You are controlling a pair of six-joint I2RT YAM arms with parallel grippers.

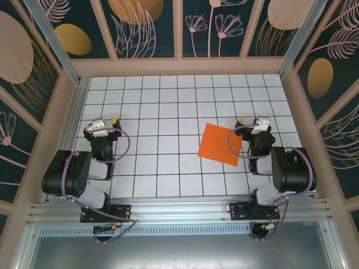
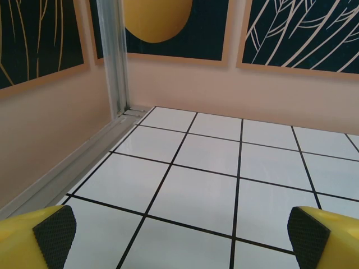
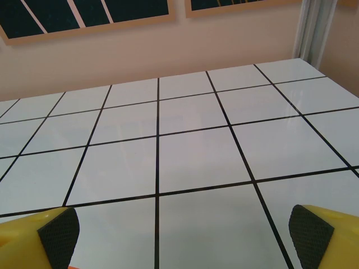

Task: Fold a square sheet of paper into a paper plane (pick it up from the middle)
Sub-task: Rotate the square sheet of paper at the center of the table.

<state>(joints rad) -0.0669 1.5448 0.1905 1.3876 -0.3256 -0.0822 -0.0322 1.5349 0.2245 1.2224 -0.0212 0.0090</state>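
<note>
The square sheet of paper is bright orange and lies flat on the white tiled table, right of centre, turned a little off the grid. My right gripper sits just right of its upper corner, open and empty; in the right wrist view its gripper shows two yellow fingertips wide apart over bare tiles. My left gripper rests far to the left of the paper, open with nothing between its fingers, and in the left wrist view its gripper spans bare tiles near the left wall.
Peach walls with dark leaf panels enclose the table on three sides. An aluminium rail stands in the far left corner. Both arm bases are bolted to the metal bar at the near edge.
</note>
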